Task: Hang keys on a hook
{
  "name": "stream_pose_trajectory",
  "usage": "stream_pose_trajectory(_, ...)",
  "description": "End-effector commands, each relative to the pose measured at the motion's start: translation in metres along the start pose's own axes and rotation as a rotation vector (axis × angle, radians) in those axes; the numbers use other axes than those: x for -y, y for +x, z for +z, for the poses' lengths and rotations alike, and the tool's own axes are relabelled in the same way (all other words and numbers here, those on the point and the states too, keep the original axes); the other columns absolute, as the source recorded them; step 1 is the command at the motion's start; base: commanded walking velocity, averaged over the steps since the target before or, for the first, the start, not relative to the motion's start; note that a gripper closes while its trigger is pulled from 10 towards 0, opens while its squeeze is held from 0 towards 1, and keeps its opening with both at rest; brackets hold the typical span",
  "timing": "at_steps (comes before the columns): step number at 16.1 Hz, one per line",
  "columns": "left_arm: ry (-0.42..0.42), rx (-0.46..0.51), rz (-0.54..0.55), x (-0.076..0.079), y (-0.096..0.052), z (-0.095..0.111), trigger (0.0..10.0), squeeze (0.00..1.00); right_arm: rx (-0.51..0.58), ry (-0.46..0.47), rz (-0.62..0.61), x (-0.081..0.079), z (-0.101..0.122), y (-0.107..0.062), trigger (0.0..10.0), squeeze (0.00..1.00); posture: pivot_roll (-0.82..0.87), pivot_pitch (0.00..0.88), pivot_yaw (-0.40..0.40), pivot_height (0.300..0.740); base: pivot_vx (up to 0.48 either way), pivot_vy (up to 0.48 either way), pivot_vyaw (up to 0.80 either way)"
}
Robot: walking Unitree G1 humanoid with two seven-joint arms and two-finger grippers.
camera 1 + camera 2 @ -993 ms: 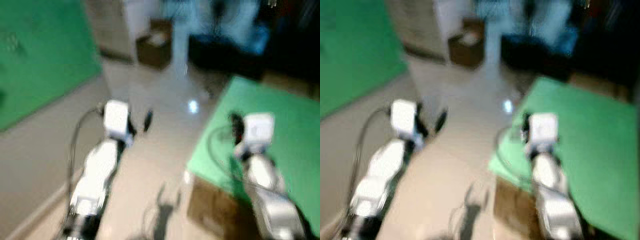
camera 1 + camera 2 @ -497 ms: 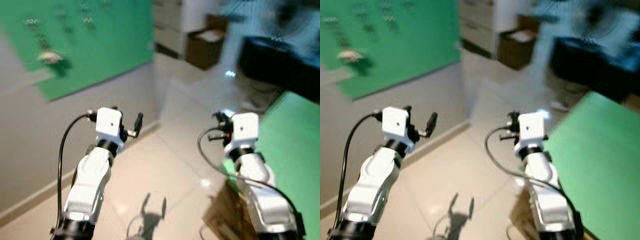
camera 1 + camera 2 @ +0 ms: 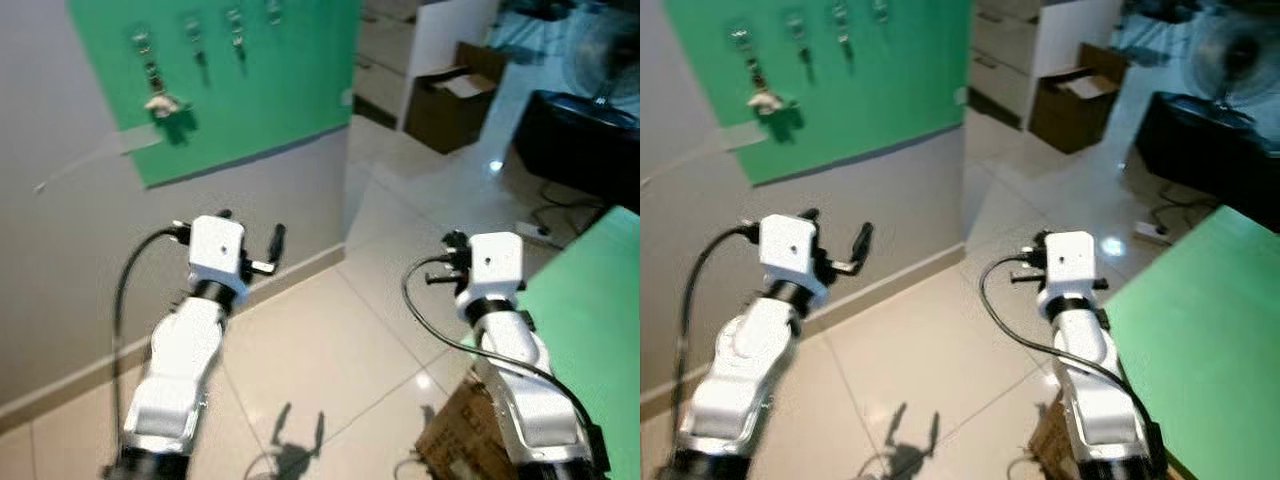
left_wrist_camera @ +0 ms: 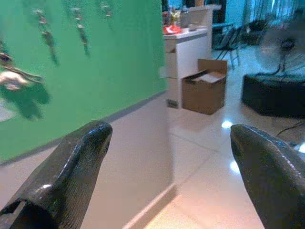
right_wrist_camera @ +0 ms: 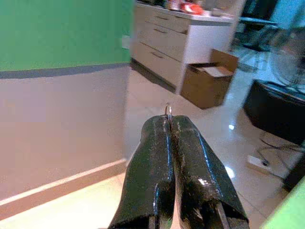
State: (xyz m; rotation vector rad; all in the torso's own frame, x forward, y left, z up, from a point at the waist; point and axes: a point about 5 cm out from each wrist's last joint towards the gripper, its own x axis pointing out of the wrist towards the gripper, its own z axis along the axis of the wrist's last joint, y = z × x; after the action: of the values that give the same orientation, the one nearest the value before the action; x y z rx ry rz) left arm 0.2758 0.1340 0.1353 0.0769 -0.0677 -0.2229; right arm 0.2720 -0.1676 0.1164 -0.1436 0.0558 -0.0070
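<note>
Counting what's showing: 2 arms, 2 end effectors, left end effector (image 4: 167, 157) and right end effector (image 5: 170, 125). 1 key ring (image 5: 168, 110) is peeking out between the right one's fingers. 1 green board (image 3: 250, 75) is sitting on the wall. At least 4 hooks (image 3: 190, 28) are showing on it, 3 with things hanging; exact count is blurring out. 1 cardboard box (image 3: 452, 95) is standing open on the floor. 1 fan (image 3: 1240, 50). 1 green worktop (image 3: 1200, 330).
</note>
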Motion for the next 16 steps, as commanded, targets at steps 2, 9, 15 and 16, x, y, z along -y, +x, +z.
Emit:
stream_pose_trajectory(2, -0.004, -0.022, 0.031, -0.007, -0.002, -0.003, 10.0, 0.0, 0.025, 0.025, -0.01, 0.001, 0.006, 0.003, 10.0, 0.0, -0.12, 0.019, 0.018, 0.74, 0.412, 0.0, 0.0)
stream_pose_trajectory(9, -0.006, -0.017, -0.006, -0.006, 0.001, -0.005, 10.0, 0.0, 0.033, 0.062, -0.006, -0.007, 0.005, 0.001, 10.0, 0.0, -0.13, 0.0, 0.046, 0.74, 0.414, 0.0, 0.0)
stream_pose_trajectory(15, -0.005, -0.008, 0.028, -0.011, 0.004, -0.005, 10.0, 0.0, 0.031, 0.033, 0.041, -0.011, 0.002, 0.003, 10.0, 0.0, -0.12, 0.0, 0.033, 0.74, 0.416, 0.0, 0.0)
stream_pose_trajectory(16, -0.002, -0.012, 0.027, -0.012, 0.004, -0.006, 10.0, 0.0, 0.033, 0.028, 0.05, -0.013, 0.003, 0.004, 10.0, 0.0, -0.13, 0.0, 0.034, 0.74, 0.42, 0.0, 0.0)
